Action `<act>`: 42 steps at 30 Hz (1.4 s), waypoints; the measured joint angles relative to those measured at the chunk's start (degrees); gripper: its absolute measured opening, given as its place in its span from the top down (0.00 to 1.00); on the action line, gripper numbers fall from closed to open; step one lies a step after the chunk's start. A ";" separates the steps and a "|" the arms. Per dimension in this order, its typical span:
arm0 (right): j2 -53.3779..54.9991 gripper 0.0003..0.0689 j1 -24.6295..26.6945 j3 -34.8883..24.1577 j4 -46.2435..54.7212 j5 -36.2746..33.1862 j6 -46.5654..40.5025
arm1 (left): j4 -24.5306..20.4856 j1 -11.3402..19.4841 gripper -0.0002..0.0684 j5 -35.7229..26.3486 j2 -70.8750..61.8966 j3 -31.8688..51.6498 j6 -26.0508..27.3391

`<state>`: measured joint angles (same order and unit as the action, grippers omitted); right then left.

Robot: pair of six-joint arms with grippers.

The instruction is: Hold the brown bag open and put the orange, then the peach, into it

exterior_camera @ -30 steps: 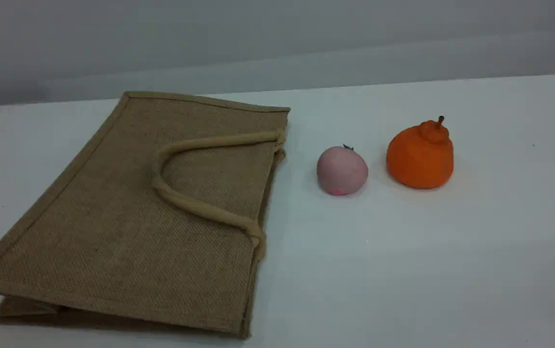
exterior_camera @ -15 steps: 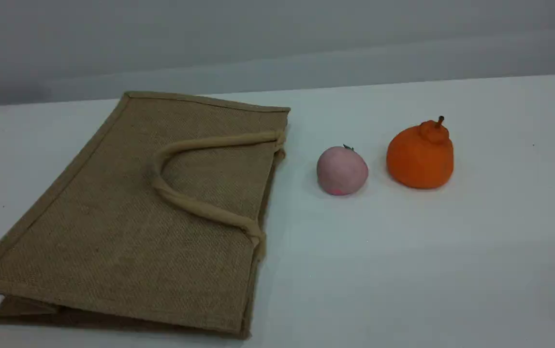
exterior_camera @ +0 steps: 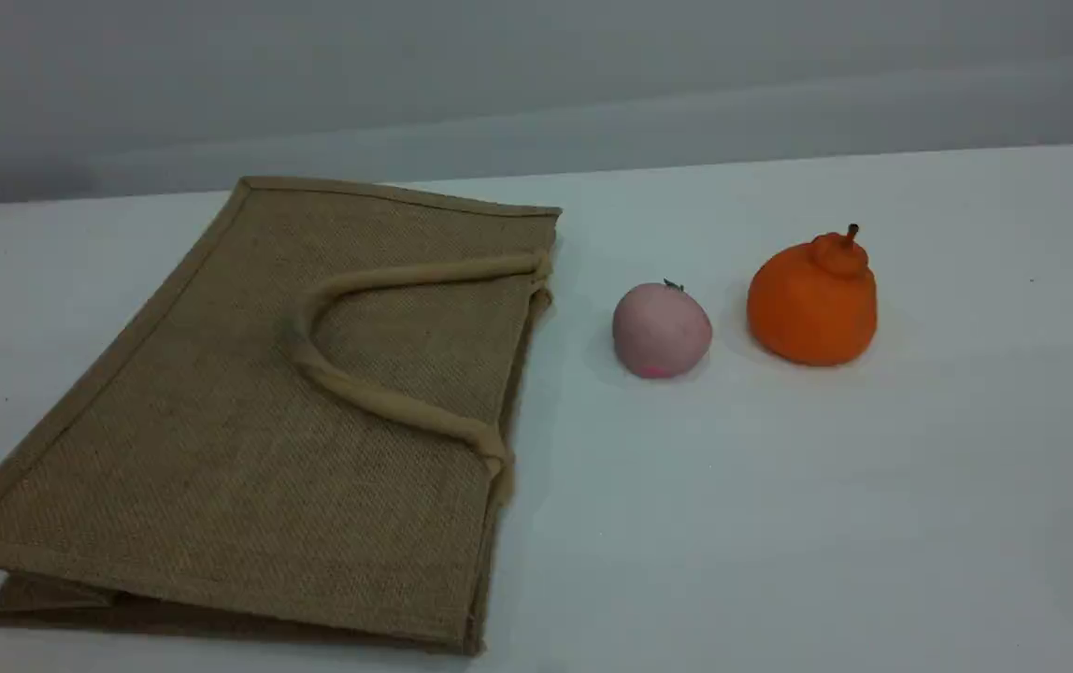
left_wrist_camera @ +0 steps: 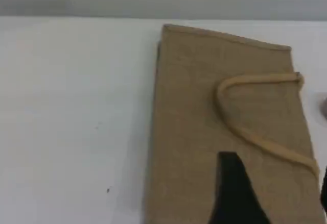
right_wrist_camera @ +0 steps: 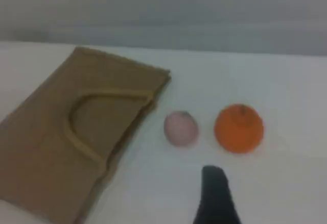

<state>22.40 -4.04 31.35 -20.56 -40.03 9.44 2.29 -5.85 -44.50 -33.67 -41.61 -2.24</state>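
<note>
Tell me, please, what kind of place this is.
Probably a lab test bench: a white table, a plain grey wall, and only a jute bag, a peach and an orange laid out.

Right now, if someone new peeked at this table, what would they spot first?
The big brown bag grabs the eye first, lying flat on the left of the white table. Next pops the bright orange on the right, sitting upright, with the small pink peach between it and the bag, touching neither.
</note>
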 joint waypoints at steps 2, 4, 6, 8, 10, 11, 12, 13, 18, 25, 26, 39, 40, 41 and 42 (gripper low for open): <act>6.12 0.40 0.00 1.29 -1.74 2.90 2.39 | 0.23 0.00 0.46 2.30 -5.92 -1.15 0.73; 11.99 0.40 0.00 3.33 -3.39 5.83 3.35 | 0.78 0.00 0.46 4.05 -11.43 -2.28 2.24; 18.51 0.40 0.00 5.53 -4.49 7.97 3.42 | 0.91 0.00 0.46 5.78 -17.50 -3.38 2.24; 24.46 0.40 0.00 7.99 -4.83 10.35 4.08 | 0.91 0.00 0.46 8.90 -22.96 -4.39 2.24; 30.33 0.40 0.00 10.57 -6.25 12.44 4.86 | 1.32 0.00 0.46 12.64 -28.55 -4.59 0.65; 33.40 0.40 0.00 11.76 -7.14 13.61 4.98 | 2.37 0.00 0.46 14.43 -30.73 -4.59 0.06; 36.37 0.40 0.00 12.67 -8.00 14.80 5.06 | 3.71 0.00 0.46 16.38 -33.25 -4.59 -0.05; 39.26 0.40 0.00 13.57 -8.97 15.70 5.52 | 4.88 0.00 0.46 18.01 -35.61 -4.77 0.21; 51.39 0.40 0.00 15.95 -12.74 19.31 9.94 | 9.22 0.00 0.46 22.15 -46.21 -9.02 4.60; 64.52 0.40 0.00 19.40 -19.07 20.33 16.64 | 18.86 0.00 0.46 12.90 -62.01 -20.14 13.26; 65.97 0.40 0.00 19.79 -20.11 20.60 17.69 | 20.69 0.00 0.46 11.88 -63.85 -21.95 14.71; 74.98 0.40 0.00 24.07 -31.51 20.45 28.65 | 26.32 -0.06 0.46 6.81 -86.86 -38.62 17.96; 75.19 0.40 0.00 24.07 -32.37 20.45 29.39 | 26.32 -0.08 0.46 6.13 -88.07 -39.67 17.90; 75.35 0.40 0.00 24.07 -33.04 20.40 29.82 | 26.32 -0.08 0.46 6.05 -89.40 -40.62 17.84; 75.45 0.40 0.00 24.07 -33.54 20.40 30.44 | 26.32 -0.08 0.46 6.05 -90.64 -41.38 17.75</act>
<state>97.86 -4.04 55.43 -54.11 -19.63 39.88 28.60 -5.93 -38.45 -124.31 -82.99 15.51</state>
